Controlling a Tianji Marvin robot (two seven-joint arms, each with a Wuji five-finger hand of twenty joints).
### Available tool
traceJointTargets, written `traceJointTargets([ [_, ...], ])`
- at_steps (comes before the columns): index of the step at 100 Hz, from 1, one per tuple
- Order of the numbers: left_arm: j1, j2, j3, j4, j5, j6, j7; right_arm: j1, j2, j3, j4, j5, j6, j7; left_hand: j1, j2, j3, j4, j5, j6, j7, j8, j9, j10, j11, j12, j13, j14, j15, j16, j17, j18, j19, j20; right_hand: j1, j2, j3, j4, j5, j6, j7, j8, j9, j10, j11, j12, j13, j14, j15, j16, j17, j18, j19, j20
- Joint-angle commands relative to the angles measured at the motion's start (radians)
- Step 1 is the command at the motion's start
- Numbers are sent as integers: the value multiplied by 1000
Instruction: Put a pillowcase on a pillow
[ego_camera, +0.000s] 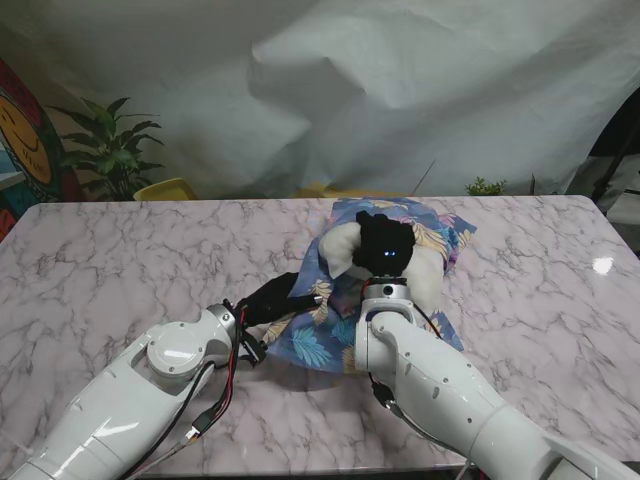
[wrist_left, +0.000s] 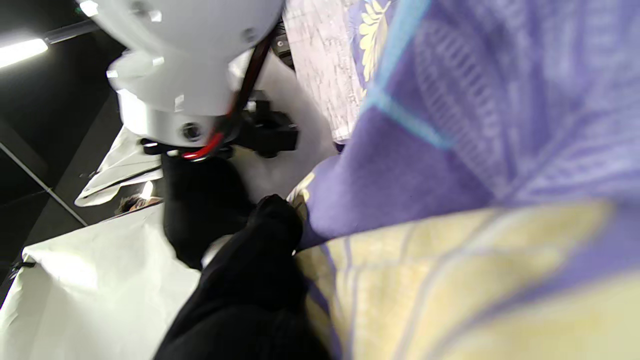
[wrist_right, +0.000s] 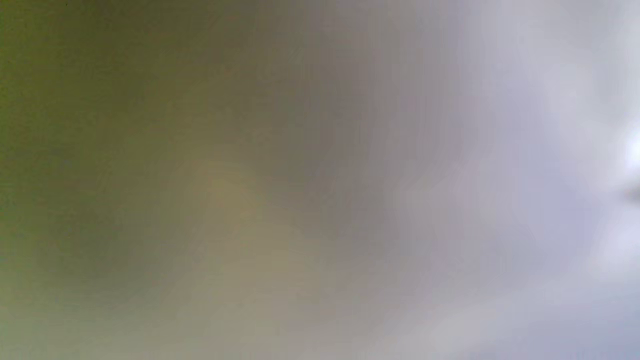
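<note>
Over on the left, the left hand (ego_camera: 283, 297) had its black fingers (wrist_left: 272, 220) clamped on the near-left edge of the blue floral pillowcase (ego_camera: 310, 340), pinching the fabric well above the marble surface (ego_camera: 120, 260). In the middle lay the white pillow (ego_camera: 430, 275), partly sheathed in the pillowcase, its far end bare. The right hand (ego_camera: 385, 245) pressed on top of the pillow, though whether it gripped anything I could not tell, its wrist view being pure blur.
</note>
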Motion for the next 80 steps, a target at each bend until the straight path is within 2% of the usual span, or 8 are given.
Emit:
traceJointTargets([
  [1, 8, -4, -1, -14, -14, -10, -20, 15, 6, -11, 62, 0, -16, 15, 70, 12, 34, 15, 17, -91, 73, 27, 36, 1, 24, 10, 41, -28, 21, 5, 31, -31, 39, -18, 26, 62, 58, 42, 40, 2, 122, 40, -1, 99, 87, 35, 106, -235, 507, 68, 78, -131, 224, 106],
  [17, 21, -3, -8, -25, -53, -29, -35, 60, -13, -54, 182, 62, -49, 43, 70, 12, 37, 15, 19, -89, 72, 26, 39, 2, 23, 9, 43, -24, 17, 1, 31, -27, 37, -20, -4, 51, 31, 27, 47, 14, 131, 57, 1, 108, 203, 135, 107, -282, 578, 93, 91, -153, 266, 124],
  [42, 30, 8, -4, -37, -80, -58, -79, 116, -54, -54, 306, 152, -32, 53, 70, 11, 39, 14, 21, -83, 70, 26, 42, 3, 22, 7, 47, -23, 19, -2, 33, -29, 37, -22, -50, 59, -11, 12, 94, 3, 164, 89, 64, 94, 280, 235, 107, -356, 718, 153, 119, -198, 381, 156],
  [52, 29, 12, 6, -32, -96, -70, -105, 120, -61, -27, 303, 170, -5, 53, 70, 10, 42, 14, 23, -80, 69, 25, 43, 4, 22, 6, 47, -22, 17, -4, 33, -28, 36, -23, -65, 68, -22, 9, 119, 8, 170, 89, 95, 89, 295, 254, 107, -373, 755, 175, 129, -214, 426, 164],
  [64, 32, 20, 16, -30, -103, -89, -136, 121, -57, 2, 275, 171, 34, 77, 70, 8, 40, 13, 23, -80, 69, 25, 40, 7, 19, 4, 47, -21, 16, -6, 33, -27, 37, -24, -80, 87, -32, 8, 140, 4, 168, 85, 120, 79, 298, 262, 107, -376, 771, 186, 133, -217, 445, 166],
  [73, 38, 26, 19, -34, -104, -101, -149, 119, -52, 26, 244, 171, 64, 99, 70, 9, 40, 13, 25, -77, 68, 25, 41, 7, 19, 3, 47, -20, 15, -8, 32, -27, 36, -24, -100, 114, -45, 7, 150, 0, 161, 78, 135, 65, 289, 263, 107, -372, 775, 190, 133, -210, 453, 165],
  [80, 38, 27, 24, -33, -109, -106, -158, 116, -57, 51, 228, 179, 73, 89, 70, 10, 41, 13, 25, -77, 68, 25, 42, 7, 19, 2, 47, -19, 13, -10, 30, -26, 35, -25, -122, 147, -63, 9, 159, -2, 153, 73, 143, 61, 273, 264, 107, -345, 768, 187, 131, -187, 454, 157],
])
